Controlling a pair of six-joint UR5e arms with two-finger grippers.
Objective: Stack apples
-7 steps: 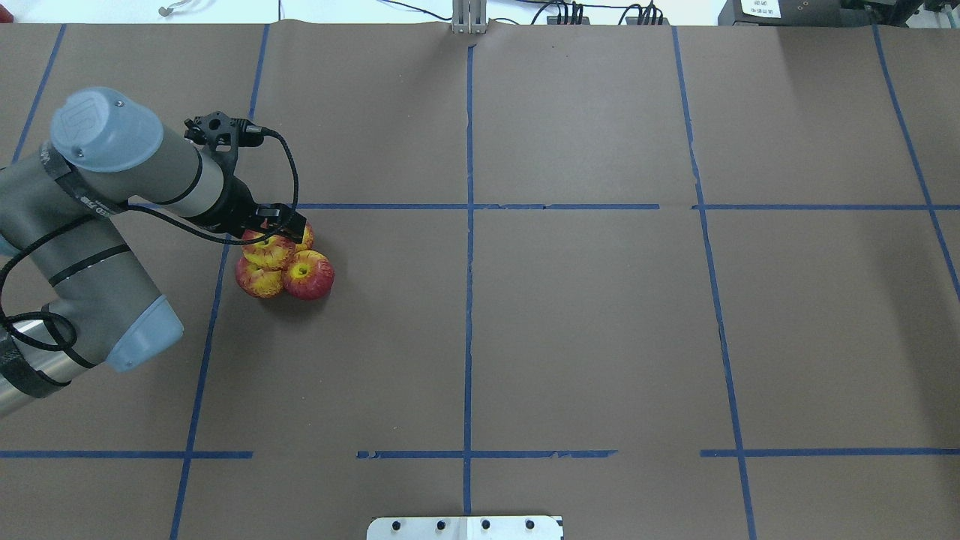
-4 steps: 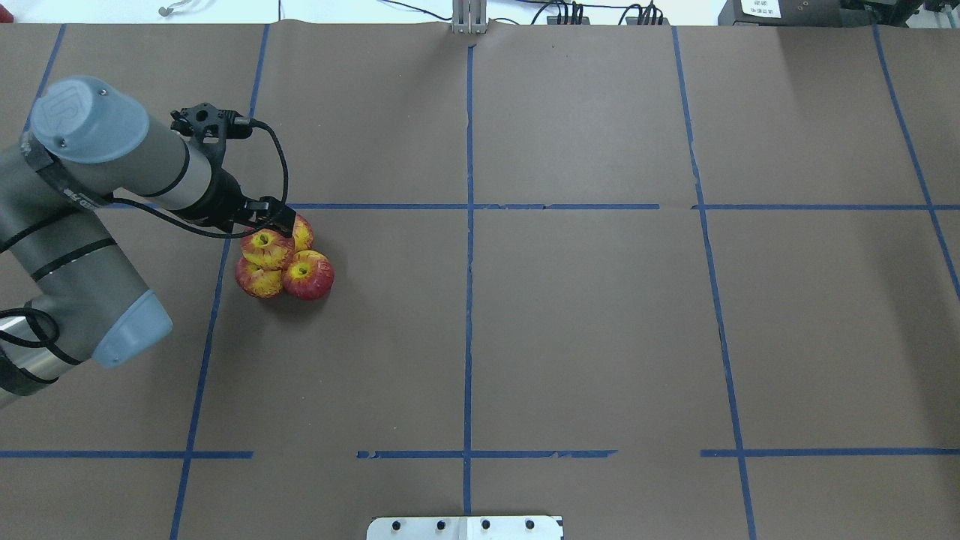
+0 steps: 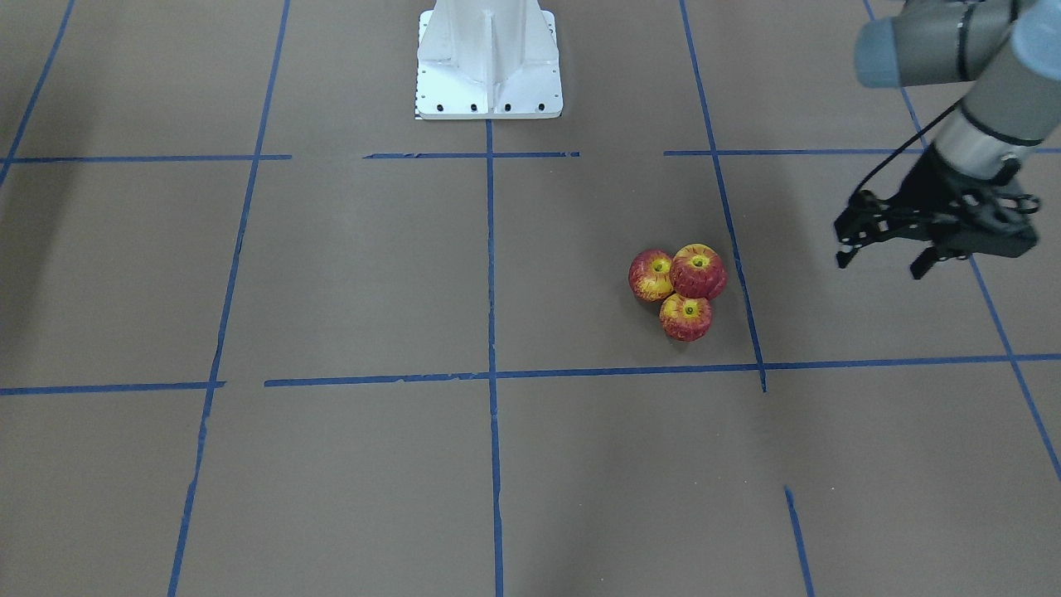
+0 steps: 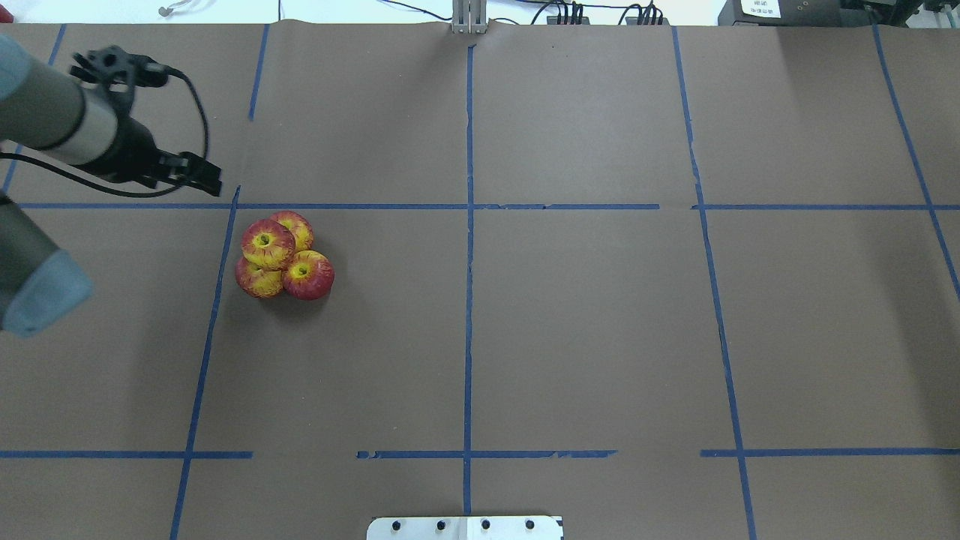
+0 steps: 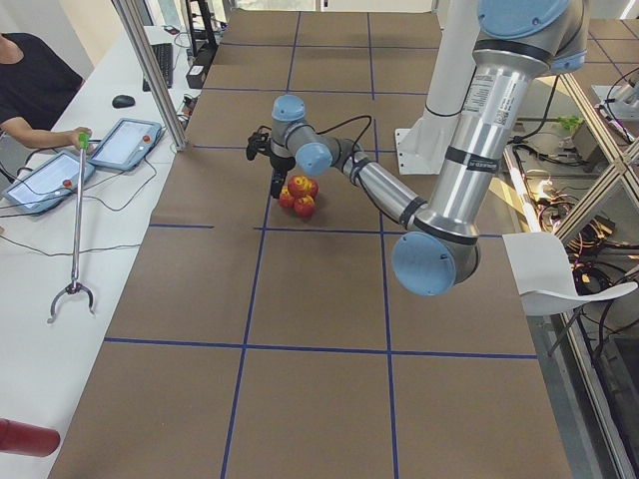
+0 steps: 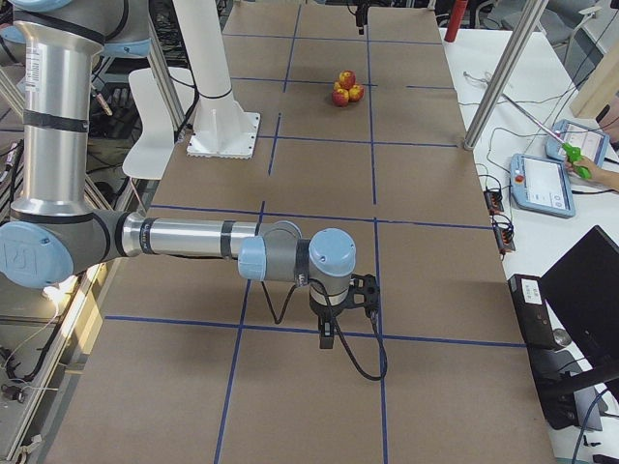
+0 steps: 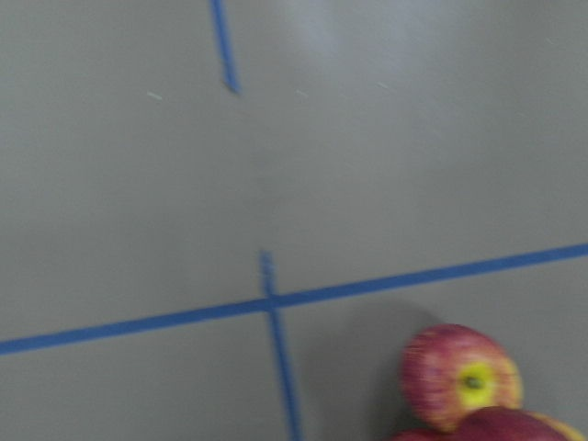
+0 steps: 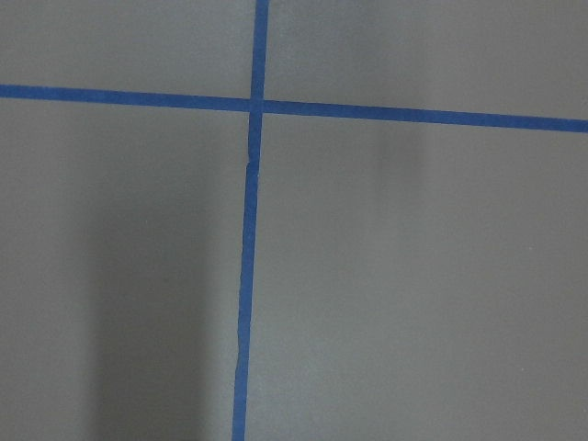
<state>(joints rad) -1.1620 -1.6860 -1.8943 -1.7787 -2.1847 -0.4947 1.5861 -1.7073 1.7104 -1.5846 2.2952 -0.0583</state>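
Four red-and-yellow apples sit in a tight cluster left of the table's middle. Three lie on the paper and one apple [image 4: 267, 242] rests on top of them. In the front view the top apple [image 3: 698, 271] hides one of the lower ones. The cluster also shows in the left wrist view [image 7: 459, 378], at the bottom right. My left gripper [image 4: 204, 177] is open and empty. It hangs above the table, apart from the apples, on their far left, and it also shows in the front view [image 3: 883, 255]. My right gripper [image 6: 331, 329] shows only in the right side view, far from the apples; it is empty, but I cannot tell whether it is open.
The white robot base plate [image 4: 465, 527] is at the near middle edge. Blue tape lines [image 4: 469, 225] divide the brown paper. An operator [image 5: 30, 95] sits at a side desk with tablets [image 5: 125, 143] and a grabber stick [image 5: 75, 230].
My left gripper was at the top apple a second ago. It has pulled back to the far left. The top apple stays on the other three.
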